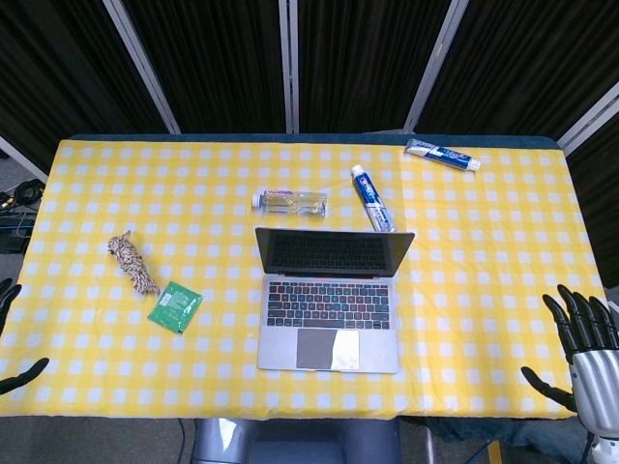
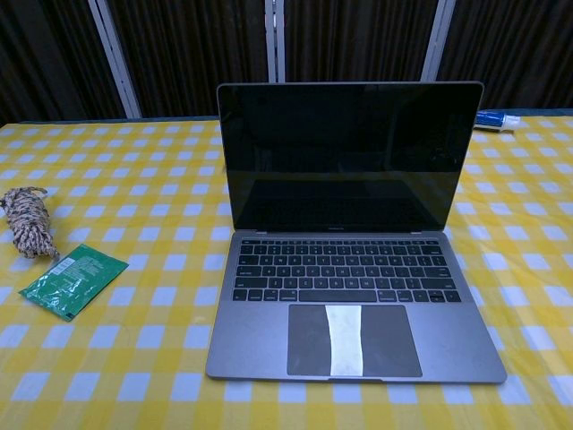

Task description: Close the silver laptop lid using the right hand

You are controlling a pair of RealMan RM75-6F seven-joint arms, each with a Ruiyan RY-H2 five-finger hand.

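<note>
The silver laptop (image 1: 329,319) (image 2: 354,313) lies open near the front middle of the yellow checked table, its dark screen (image 1: 334,251) (image 2: 349,157) upright and facing me. A white strip of reflected light crosses its trackpad (image 2: 345,339). My right hand (image 1: 585,353) hangs at the table's front right corner, fingers spread and holding nothing, well to the right of the laptop. Only dark fingertips of my left hand (image 1: 14,333) show at the left edge, apart and empty. Neither hand appears in the chest view.
A clear bottle (image 1: 290,202) and a toothpaste tube (image 1: 372,198) lie just behind the laptop's screen. A second tube (image 1: 443,154) (image 2: 497,119) sits at the back right. A rope bundle (image 1: 133,263) (image 2: 27,221) and a green packet (image 1: 175,305) (image 2: 73,280) lie to the left.
</note>
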